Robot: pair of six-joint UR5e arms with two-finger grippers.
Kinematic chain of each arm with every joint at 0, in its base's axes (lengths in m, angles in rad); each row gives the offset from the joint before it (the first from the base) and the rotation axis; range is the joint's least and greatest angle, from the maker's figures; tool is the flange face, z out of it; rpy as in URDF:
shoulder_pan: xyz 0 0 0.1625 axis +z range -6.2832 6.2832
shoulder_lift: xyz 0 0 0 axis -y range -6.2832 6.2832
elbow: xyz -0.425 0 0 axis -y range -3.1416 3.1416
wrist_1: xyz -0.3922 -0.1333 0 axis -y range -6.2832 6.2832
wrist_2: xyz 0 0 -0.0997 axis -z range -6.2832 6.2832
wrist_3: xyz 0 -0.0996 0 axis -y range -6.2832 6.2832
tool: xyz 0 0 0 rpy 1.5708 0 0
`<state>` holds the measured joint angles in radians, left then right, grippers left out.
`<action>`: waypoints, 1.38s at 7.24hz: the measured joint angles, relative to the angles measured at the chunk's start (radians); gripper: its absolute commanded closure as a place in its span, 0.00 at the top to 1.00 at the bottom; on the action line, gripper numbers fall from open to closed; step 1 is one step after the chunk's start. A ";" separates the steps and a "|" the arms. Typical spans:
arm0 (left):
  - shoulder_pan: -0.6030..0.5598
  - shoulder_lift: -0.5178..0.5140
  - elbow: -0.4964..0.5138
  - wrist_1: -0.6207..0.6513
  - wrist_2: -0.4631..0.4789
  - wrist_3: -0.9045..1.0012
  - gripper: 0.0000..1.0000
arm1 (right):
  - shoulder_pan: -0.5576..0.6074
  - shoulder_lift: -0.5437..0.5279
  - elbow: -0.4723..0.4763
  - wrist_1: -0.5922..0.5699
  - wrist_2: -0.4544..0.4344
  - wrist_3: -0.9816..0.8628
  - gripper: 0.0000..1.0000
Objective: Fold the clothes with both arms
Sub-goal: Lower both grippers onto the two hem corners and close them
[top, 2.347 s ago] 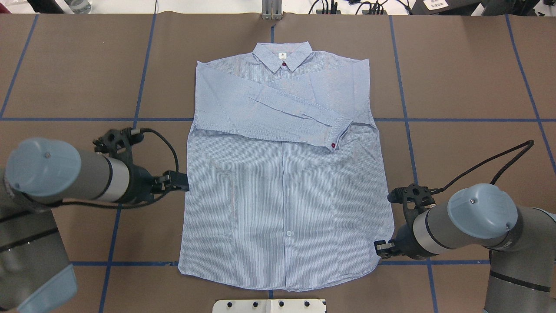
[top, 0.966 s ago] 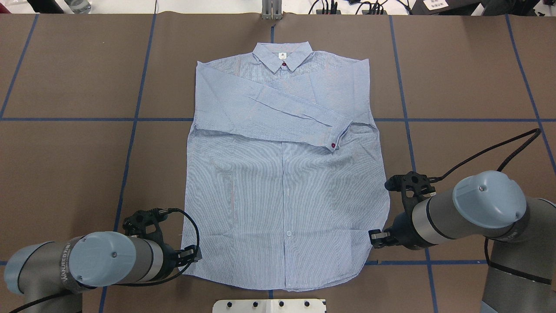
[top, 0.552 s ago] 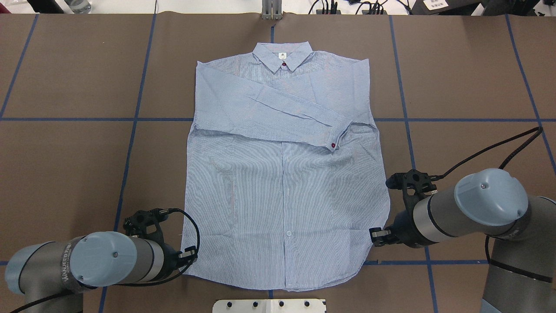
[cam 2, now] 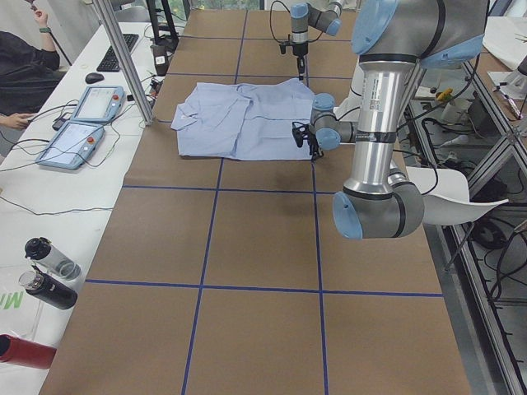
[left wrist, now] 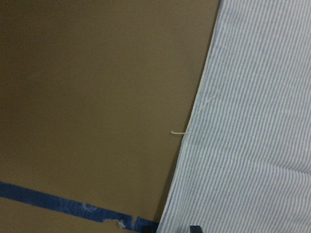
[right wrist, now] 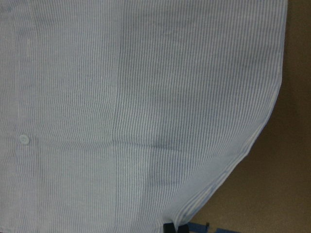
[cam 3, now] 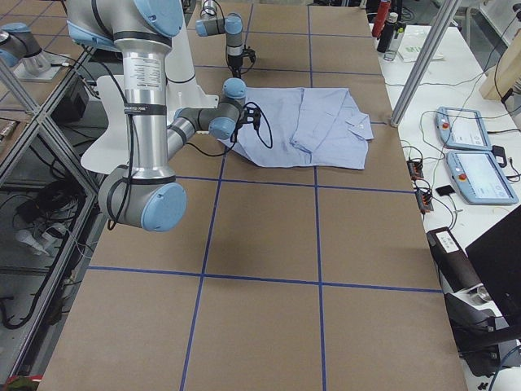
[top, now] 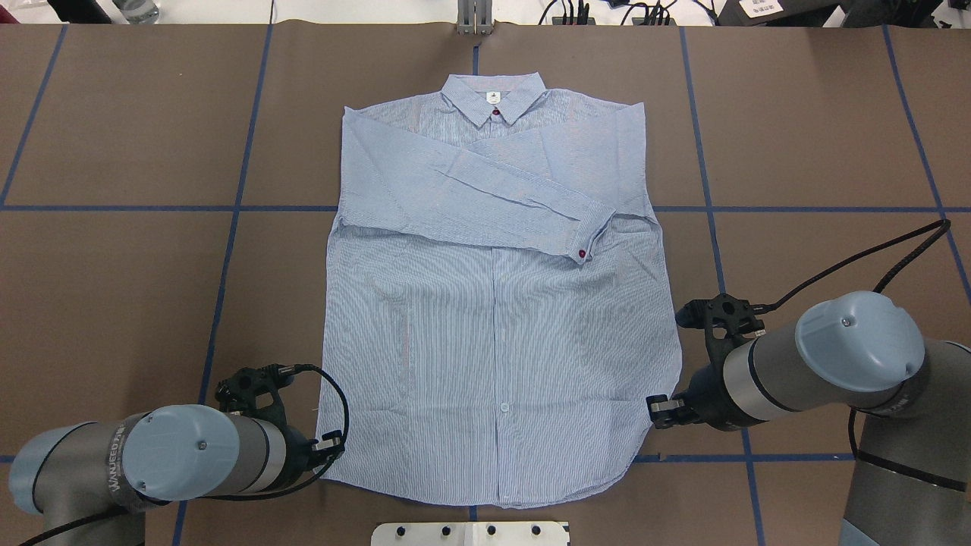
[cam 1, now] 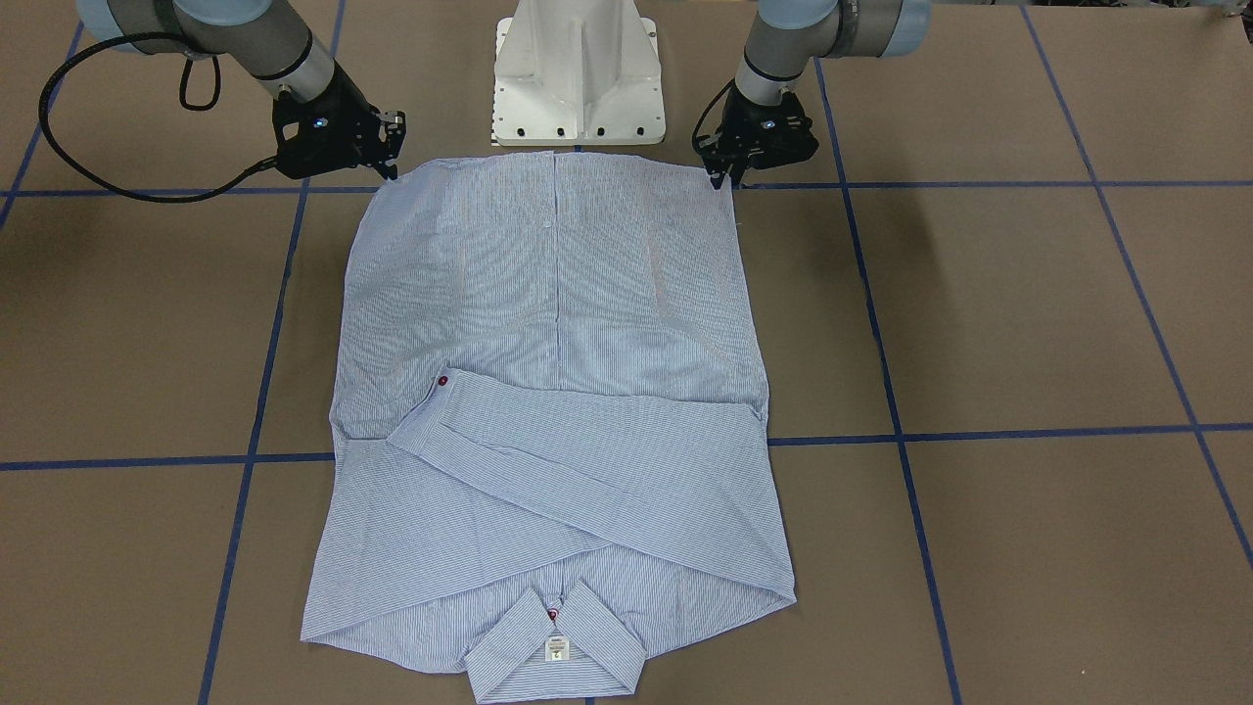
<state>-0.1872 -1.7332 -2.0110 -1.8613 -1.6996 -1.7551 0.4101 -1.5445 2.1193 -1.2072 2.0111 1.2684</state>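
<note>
1. The shirt lies flat and button-side up in the middle of the table. Its collar points to the far edge and its hem to the robot's edge. The sleeves are folded in across the chest.
2. The left pincer sits low at the hem's left corner, at the cloth's edge. It is part open, not yet clenched.
3. The right pincer is raised a little above the table at the hem's right corner. It is clenched.
4. Judgement: the step in hand is taking hold of both hem corners for the hem-to-collar fold.
5. Next move calls for both grips to be secure, then an even, simultaneous lift toward the collar with the hem kept taut and square.
</note>
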 measured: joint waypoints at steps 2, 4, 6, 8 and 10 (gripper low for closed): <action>0.000 0.002 0.000 0.000 0.000 0.000 0.38 | 0.002 0.000 0.000 0.000 0.004 -0.001 0.00; 0.001 0.000 0.000 0.001 0.000 -0.001 0.38 | 0.008 -0.001 0.000 0.000 0.011 -0.001 0.00; 0.003 -0.001 0.000 0.001 0.000 -0.001 0.38 | 0.013 -0.002 0.000 0.000 0.013 -0.001 0.00; 0.005 -0.002 0.000 0.001 0.000 -0.001 0.38 | 0.016 -0.002 0.001 0.000 0.014 -0.001 0.00; 0.007 -0.002 0.001 0.001 0.000 -0.001 0.34 | 0.017 -0.002 0.001 0.000 0.014 -0.001 0.00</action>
<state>-0.1802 -1.7356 -2.0097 -1.8607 -1.6996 -1.7564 0.4275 -1.5462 2.1199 -1.2073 2.0249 1.2670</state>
